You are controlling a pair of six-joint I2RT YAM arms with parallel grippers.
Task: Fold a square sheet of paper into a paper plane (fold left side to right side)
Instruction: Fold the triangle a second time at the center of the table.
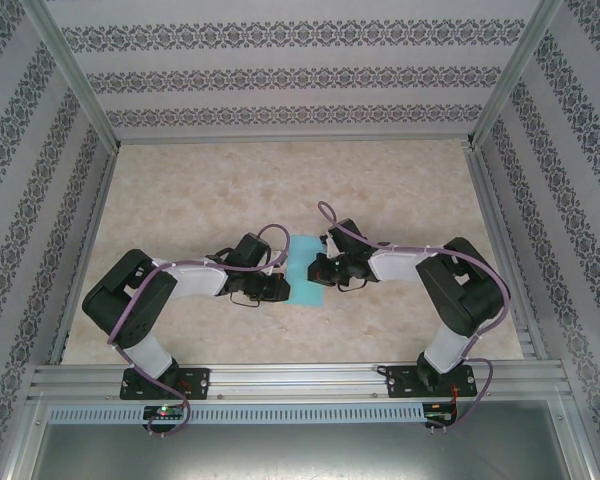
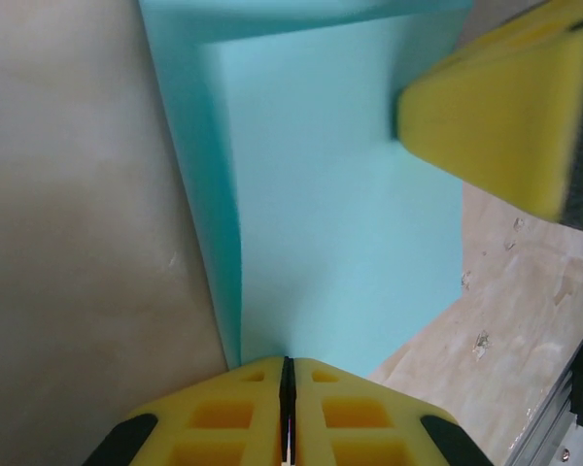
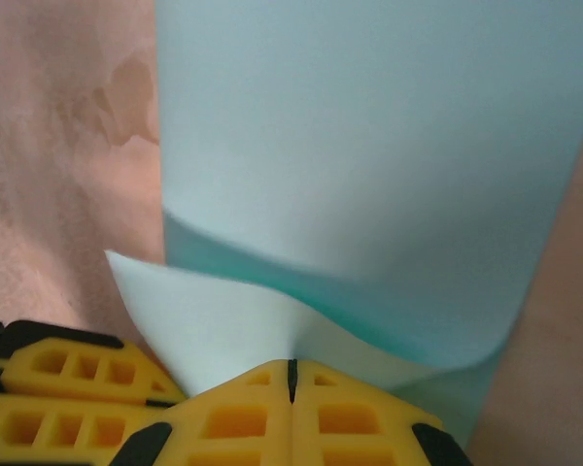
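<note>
I see the square sheet of paper mid-table. The left gripper is part open at its 8 o'clock edge, and the right gripper is shut on top of the sheet.

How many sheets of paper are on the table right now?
1. The turquoise sheet of paper sits mid-table between the arms, with the left fingers at its lower left edge and the right fingers on top of it. Its layers overlap, so another sheet could be hidden.

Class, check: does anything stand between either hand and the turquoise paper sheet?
Nothing visible does. The left hand touches an edge and the right hand the top of the thin turquoise-blue sheet of paper directly.
</note>
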